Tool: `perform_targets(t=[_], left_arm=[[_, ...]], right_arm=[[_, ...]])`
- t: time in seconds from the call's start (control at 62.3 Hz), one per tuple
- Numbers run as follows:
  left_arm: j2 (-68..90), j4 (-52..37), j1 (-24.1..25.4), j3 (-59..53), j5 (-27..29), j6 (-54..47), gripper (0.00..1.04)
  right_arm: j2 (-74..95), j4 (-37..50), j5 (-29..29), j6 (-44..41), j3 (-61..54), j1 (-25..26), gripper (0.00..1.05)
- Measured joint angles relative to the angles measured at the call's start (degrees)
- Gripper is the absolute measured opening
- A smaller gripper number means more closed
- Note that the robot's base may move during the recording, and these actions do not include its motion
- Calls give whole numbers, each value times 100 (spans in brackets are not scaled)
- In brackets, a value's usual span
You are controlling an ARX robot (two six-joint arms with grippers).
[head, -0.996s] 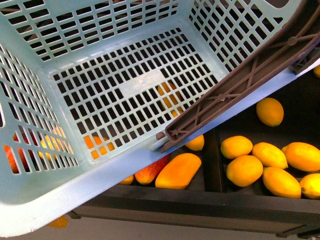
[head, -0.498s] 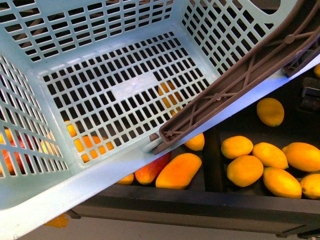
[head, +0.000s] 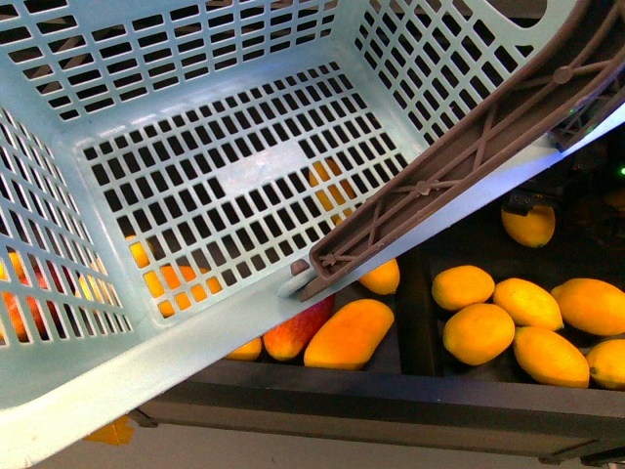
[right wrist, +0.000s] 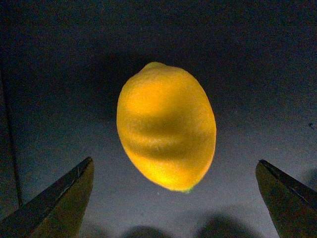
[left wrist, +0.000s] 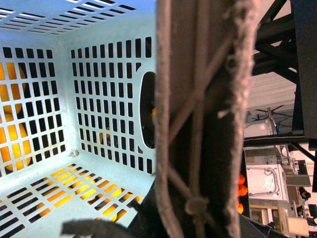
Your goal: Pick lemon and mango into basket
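The light teal basket hangs tilted and fills most of the front view, its inside bare. My left gripper is shut on its brown ribbed handle, which crosses the left wrist view and hides the jaws. My right gripper is open just above a lone lemon at the back of the right bin. In the right wrist view the lemon lies on the dark floor between the spread fingertips of the gripper, untouched. The yellow-orange mango lies below the basket's front rim.
Several more lemons lie in the right bin. A red-blushed mango lies beside the mango. A dark divider separates the bins, and a dark shelf edge runs along the front. Other fruit shows through the basket's slots.
The basket shifted slightly left a second ago and has held still since. My right gripper has come into the front view, down over the lone lemon.
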State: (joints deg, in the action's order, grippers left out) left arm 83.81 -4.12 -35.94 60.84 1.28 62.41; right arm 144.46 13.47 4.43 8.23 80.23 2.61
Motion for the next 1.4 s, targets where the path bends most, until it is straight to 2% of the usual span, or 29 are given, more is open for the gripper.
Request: perform_targets(t=[0.562,0.61,0.771,0.867,1.156,1.397], left_arm=[[0,0,0,0,0,-2,5],[0,0,0,0,0,-2,5],[0,0,0,0,0,0,5],[0,0,0,0,0,-2,5],[0,0,0,0,2,-2,5],[0,0,0,0,-2,0,5]], right_arm=[[1025,-625,-136,133,1412,26,96],[1060,-660,-127,151,1432,39,93],[1143,-669,-140,168,1432,87,72],[1143,-577,-127,221,1427,125,71],[732,-68,-463,446,778,358,71],[-730,592,-957,391,-361,717,71]])
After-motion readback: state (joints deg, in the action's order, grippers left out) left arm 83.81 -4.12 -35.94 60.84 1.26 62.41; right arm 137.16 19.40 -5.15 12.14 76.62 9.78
